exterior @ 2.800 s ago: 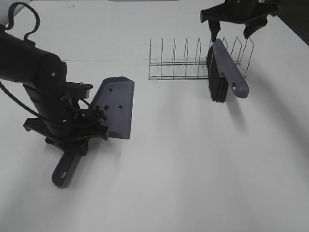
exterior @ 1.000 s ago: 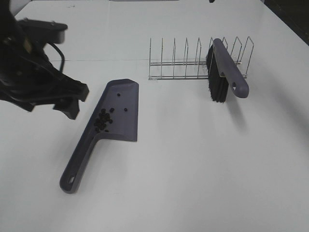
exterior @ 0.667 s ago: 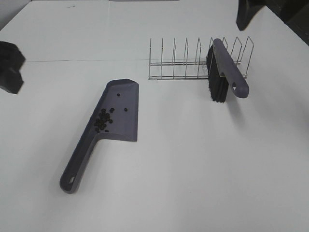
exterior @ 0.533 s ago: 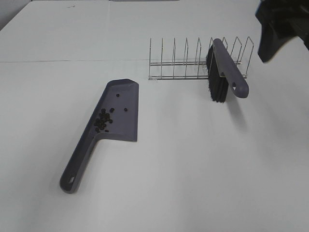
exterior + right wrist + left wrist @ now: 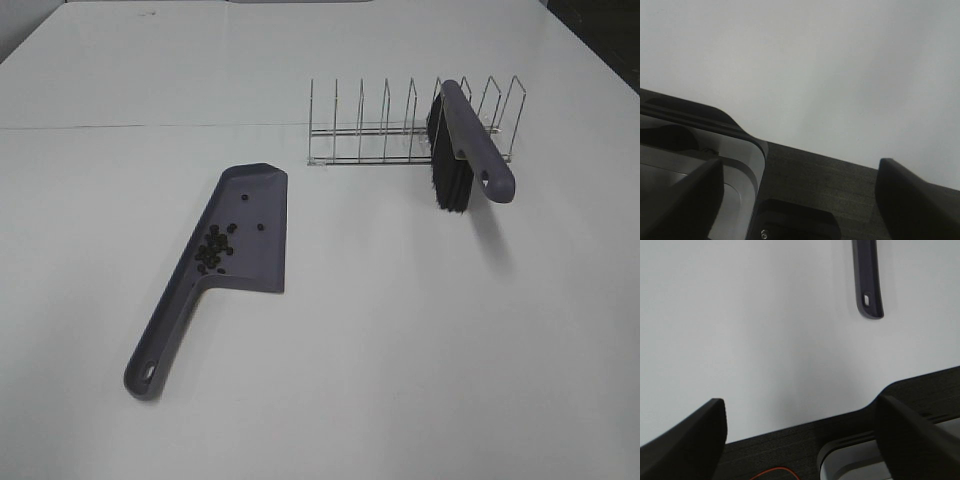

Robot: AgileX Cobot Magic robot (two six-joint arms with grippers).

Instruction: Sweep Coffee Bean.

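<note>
The purple-grey dustpan [image 5: 245, 235] lies flat on the white table, left of centre, with its handle toward the front left. Several dark coffee beans [image 5: 212, 250] sit clustered in the pan near the handle, with a few scattered further up. The purple brush [image 5: 470, 145] with black bristles leans on the wire rack [image 5: 400, 130]. Neither gripper shows in the exterior view. My left gripper [image 5: 800, 440] is open and empty, far from the dustpan handle's end [image 5: 868, 285]. My right gripper [image 5: 800, 200] is open and empty over the table's edge.
The wire rack stands at the back right with the brush against its right end. Both wrist views show the table's dark edge [image 5: 790, 440] and the robot's base [image 5: 700, 165] below the open fingers.
My left gripper has let go of the dustpan and pulled away out of the exterior view. The right arm has also left the view. The dustpan now lies flat with the beans in it.
</note>
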